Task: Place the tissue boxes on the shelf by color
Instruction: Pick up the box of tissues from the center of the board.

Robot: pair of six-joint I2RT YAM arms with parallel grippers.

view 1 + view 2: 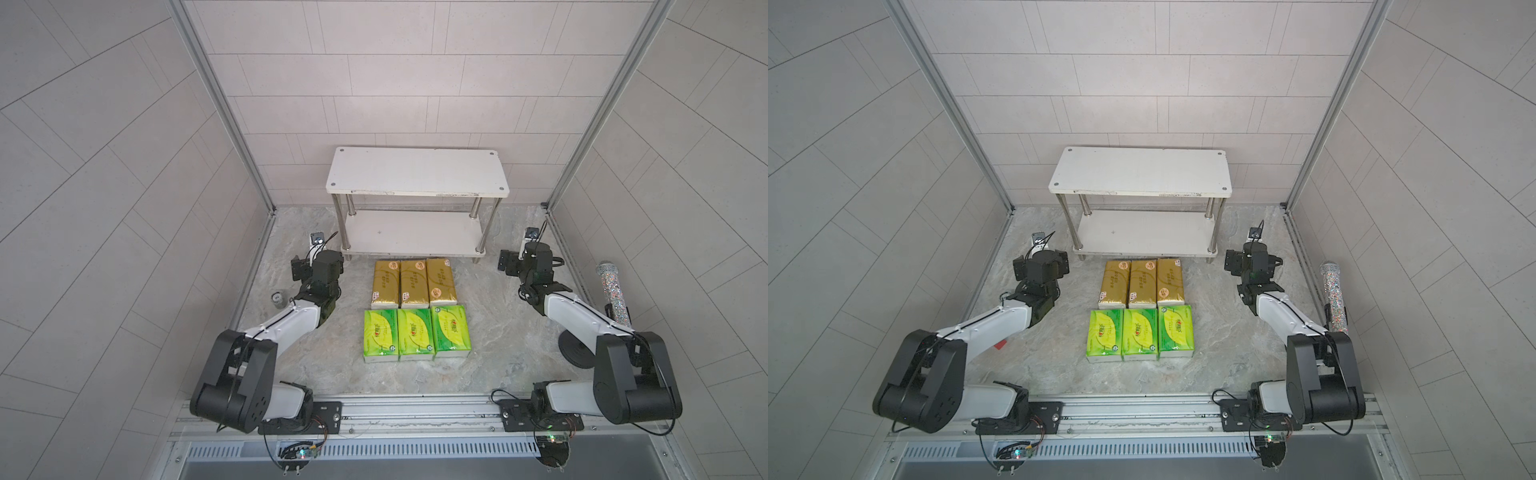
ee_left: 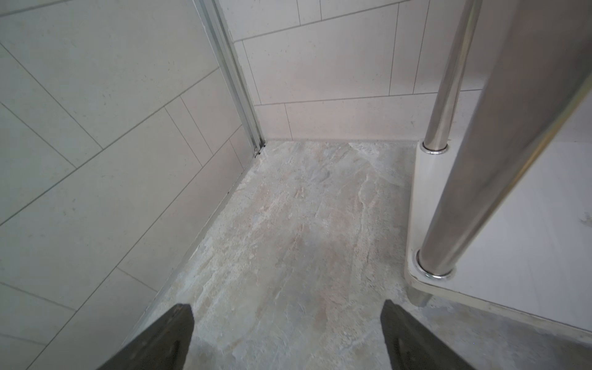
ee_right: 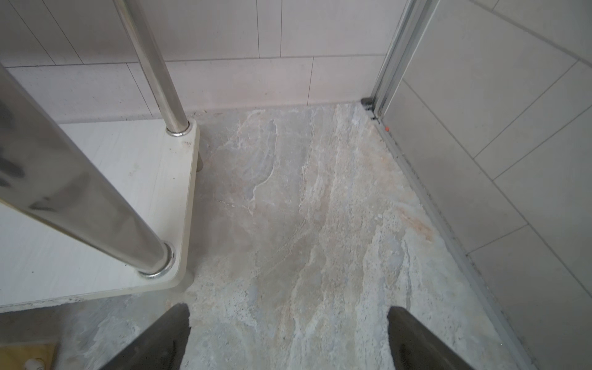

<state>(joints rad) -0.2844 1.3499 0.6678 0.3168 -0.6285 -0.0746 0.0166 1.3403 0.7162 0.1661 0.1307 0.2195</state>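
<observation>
Currently fingers of L gripper (image 2: 285,320) & R gripper (image 3: 288,320) are being held wide apart, gripping nothing; tissue boxes (image 1: 414,284) are being seen on table between grippers, slightly behind fingertips; shelf (image 1: 417,172) just inboard of fingertips.

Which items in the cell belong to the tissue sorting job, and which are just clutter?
Job:
- three gold-brown tissue packs, in a row in front of the shelf
- three green-and-yellow tissue packs, in a row in front of those
- two-tier white shelf

Lying about:
- glittery cylinder on its black stand
- small grey can beside the left arm
</observation>
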